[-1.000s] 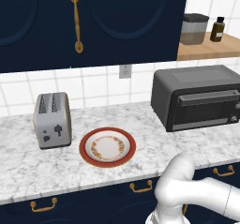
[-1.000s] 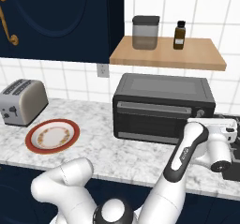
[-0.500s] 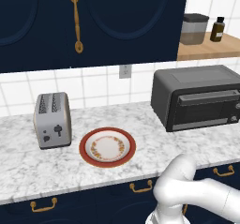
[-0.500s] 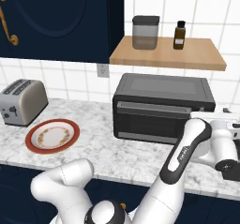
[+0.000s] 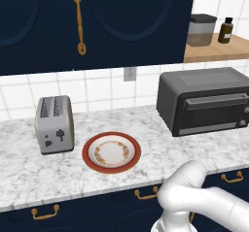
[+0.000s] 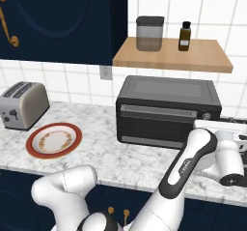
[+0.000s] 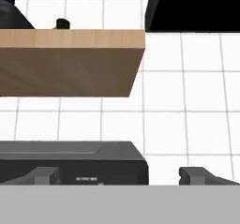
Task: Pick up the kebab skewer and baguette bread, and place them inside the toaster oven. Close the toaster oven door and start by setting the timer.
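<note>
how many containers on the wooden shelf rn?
2. A grey canister sits toward the left of the wooden shelf, and a small brown bottle stands just right of it, above the toaster oven. Nothing else appears there.

Left base view: behind arm, left side, looks forward and down over counter [image 5: 146, 129]; toaster [image 5: 54, 124] at left, plate [image 5: 111, 152] near centre, oven [image 5: 206, 100] at right, shelf [image 5: 214, 51] upper right.
Right base view: behind arm, right side, same counter [image 6: 101, 148]; oven [image 6: 169, 111] central and nearer, toaster [image 6: 23, 104] and plate [image 6: 53, 140] pushed left, shelf [image 6: 171, 56] above oven.
Both share counter, toaster, plate, oven, shelf.
Hand view: low, close, faces tiled wall [image 7: 187, 106]; oven top [image 7: 70, 160] at bottom, shelf underside [image 7: 70, 63] above.
</note>
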Motion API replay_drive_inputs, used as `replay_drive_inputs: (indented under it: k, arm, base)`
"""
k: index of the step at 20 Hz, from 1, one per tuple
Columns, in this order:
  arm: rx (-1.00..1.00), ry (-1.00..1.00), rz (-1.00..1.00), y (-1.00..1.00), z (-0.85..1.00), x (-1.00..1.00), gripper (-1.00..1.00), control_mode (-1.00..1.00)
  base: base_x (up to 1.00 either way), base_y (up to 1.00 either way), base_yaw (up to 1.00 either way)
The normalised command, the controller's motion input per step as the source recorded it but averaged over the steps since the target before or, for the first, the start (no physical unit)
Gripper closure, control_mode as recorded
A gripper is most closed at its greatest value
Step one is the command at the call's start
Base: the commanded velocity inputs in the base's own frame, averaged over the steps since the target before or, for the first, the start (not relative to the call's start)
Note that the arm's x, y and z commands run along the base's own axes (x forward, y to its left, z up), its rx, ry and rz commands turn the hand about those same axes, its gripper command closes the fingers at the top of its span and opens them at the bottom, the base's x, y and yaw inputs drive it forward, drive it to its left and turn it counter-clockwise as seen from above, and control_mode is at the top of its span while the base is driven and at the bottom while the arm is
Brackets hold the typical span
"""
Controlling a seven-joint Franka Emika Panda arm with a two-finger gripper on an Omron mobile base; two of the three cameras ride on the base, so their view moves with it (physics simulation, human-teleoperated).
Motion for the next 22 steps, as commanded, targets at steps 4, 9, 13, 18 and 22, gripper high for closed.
replay_drive_inputs:
  k: [4,9,13,18,22]
  arm:
    - [0.12,0.00,0.00,0.17,-0.02,0.01,-1.00,-1.00]
    - [0.06,0.00,0.00,0.01,-0.06,0.10,-1.00,-1.00]
    - [0.01,0.00,0.01,0.05,-0.25,0.25,-1.00,-1.00]
    - [0.00,0.01,0.05,0.00,-0.31,0.37,-1.00,-1.00]
    - [0.00,0.00,0.07,-0.02,-0.21,0.36,-1.00,-1.00]
  base:
    - [0.00,0.00,0.00]
    - [0.00,0.00,0.00]
    - [0.00,0.00,0.00]
    - [0.00,0.00,0.00]
    - [0.00,0.00,0.00]
